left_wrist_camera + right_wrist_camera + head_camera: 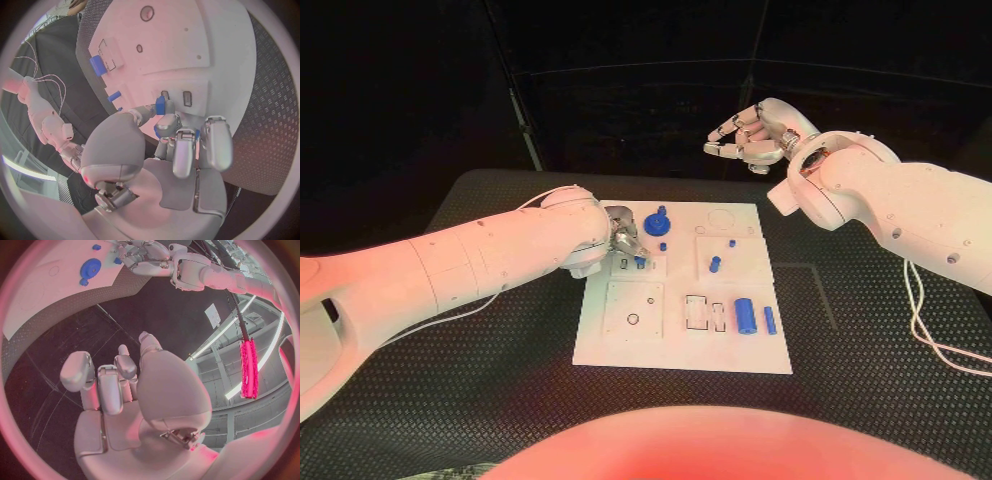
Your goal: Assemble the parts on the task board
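Note:
The white task board (678,340) lies in the middle of the black table. My left hand (620,238) is low over its far left part and pinches a small blue part (640,263) between thumb and fingers, right at the board's surface. In the left wrist view that blue part (160,105) shows at the fingertips (167,122), next to two small slots in the board (212,60). My right hand (747,135) hangs raised beyond the board's far edge, fingers curled in on nothing; the right wrist view shows the same hand (125,385) with nothing in it.
A blue gear-like part (658,220) stands on the board just beyond my left hand. Small blue pegs (715,264), a thick blue cylinder (746,315) and a thin blue bar (769,320) lie on the board's right half. Black table surrounds the board.

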`<move>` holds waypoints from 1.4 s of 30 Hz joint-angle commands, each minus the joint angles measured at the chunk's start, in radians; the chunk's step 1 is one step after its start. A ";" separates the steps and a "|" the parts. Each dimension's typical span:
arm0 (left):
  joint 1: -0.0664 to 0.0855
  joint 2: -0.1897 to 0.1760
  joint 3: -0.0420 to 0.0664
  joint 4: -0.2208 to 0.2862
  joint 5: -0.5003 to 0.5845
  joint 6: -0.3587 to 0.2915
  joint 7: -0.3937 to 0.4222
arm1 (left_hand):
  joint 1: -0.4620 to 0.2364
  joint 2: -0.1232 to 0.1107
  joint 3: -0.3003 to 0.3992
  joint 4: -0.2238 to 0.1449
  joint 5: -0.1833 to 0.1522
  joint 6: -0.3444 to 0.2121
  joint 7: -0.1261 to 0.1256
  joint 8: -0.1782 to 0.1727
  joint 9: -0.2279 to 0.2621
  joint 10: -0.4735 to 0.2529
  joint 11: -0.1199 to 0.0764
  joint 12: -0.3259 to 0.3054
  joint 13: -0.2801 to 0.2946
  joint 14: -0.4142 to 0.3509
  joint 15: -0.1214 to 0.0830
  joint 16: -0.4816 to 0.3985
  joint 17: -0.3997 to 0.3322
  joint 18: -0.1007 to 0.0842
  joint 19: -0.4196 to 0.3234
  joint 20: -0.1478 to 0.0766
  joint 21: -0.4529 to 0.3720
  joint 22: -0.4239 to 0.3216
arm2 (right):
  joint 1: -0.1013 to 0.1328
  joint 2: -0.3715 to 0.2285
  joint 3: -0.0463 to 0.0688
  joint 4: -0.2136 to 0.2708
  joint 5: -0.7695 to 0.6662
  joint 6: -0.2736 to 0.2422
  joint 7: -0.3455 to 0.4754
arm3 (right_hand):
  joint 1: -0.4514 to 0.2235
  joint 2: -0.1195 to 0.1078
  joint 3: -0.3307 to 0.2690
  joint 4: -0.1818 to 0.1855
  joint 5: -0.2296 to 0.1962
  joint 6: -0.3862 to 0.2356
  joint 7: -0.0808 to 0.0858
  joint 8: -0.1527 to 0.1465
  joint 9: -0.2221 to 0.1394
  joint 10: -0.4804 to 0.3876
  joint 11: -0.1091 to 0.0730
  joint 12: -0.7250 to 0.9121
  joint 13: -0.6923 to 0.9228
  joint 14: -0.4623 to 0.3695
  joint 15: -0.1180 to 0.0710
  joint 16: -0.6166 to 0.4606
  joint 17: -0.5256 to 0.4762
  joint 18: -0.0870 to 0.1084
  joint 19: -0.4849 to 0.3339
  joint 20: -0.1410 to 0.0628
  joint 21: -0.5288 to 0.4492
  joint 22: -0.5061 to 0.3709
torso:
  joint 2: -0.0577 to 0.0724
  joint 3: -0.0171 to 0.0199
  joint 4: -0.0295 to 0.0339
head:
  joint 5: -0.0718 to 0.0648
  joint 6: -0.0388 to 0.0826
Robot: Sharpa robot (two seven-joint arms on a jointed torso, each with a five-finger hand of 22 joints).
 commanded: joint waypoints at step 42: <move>-0.005 0.014 0.001 -0.015 -0.051 0.081 -0.003 | -0.013 0.007 0.158 -0.146 0.001 -0.005 -0.008 0.013 0.009 -0.015 -0.003 -0.023 -0.028 0.104 -0.008 0.003 0.263 -0.014 0.000 -0.005 0.000 0.005 | 0.002 0.005 0.000 -0.001 -0.004 0.005 0.006 | 0.004 0.013 -0.006 0.003 0.014 -0.003 -0.003 0.006 0.000 -0.001 -0.002 0.004 0.002 0.068 -0.008 -0.004 0.094 0.007 0.002 -0.004 -0.003 0.000 | 0.000 0.0010 -0.0003 | -0.004 0.000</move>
